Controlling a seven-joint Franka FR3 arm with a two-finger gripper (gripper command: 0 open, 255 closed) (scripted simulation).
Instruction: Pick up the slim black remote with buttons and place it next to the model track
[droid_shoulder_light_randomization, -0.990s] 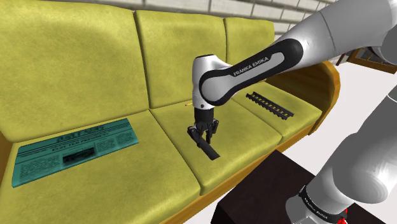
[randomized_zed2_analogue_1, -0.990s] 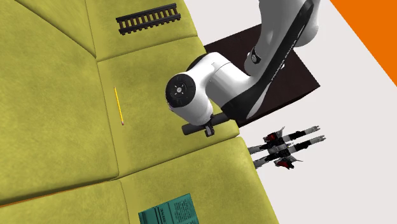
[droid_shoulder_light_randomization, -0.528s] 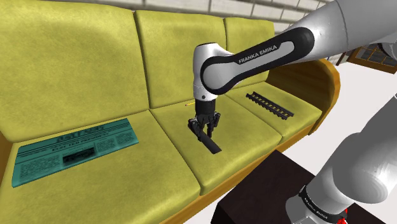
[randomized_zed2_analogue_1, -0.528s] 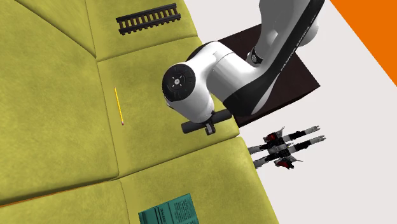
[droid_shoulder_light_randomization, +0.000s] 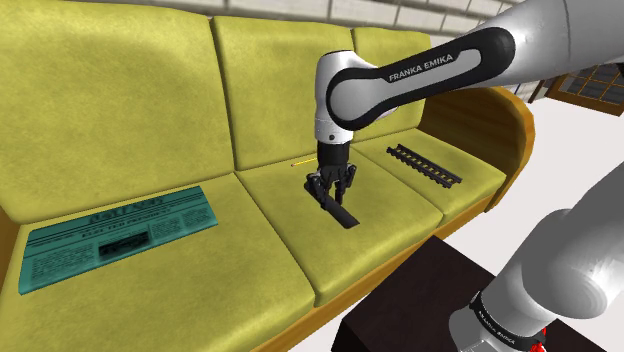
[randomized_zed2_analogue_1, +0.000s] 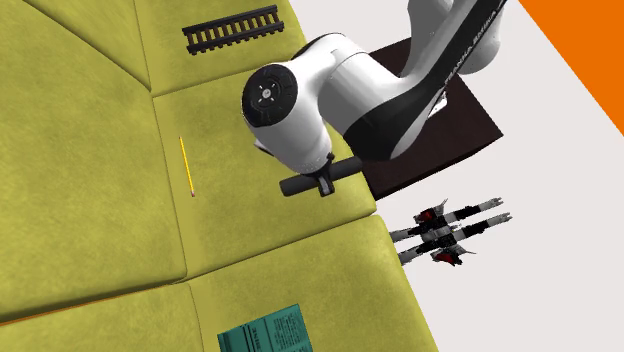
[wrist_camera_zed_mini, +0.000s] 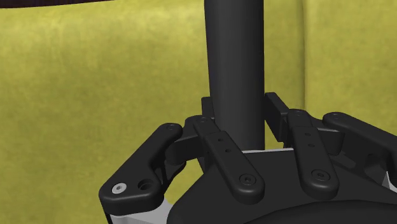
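The gripper (droid_shoulder_light_randomization: 333, 189) is pinching the remote (droid_shoulder_light_randomization: 345, 214) across its narrow sides, seemingly near mid-length. It is looking stiff, slim and light.

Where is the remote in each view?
Shoulder: remote centre, in the gripper, left of the track.
Second exterior: remote centre, under the white arm, below the track.
Wrist: remote between the fingers.
Landmark: track, both exterior views.

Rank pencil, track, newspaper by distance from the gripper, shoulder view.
1. Pencil: close, just up-left of the gripper holding the remote.
2. Track: toward the shoulder view's right.
3. Newspaper: far to that view's left.
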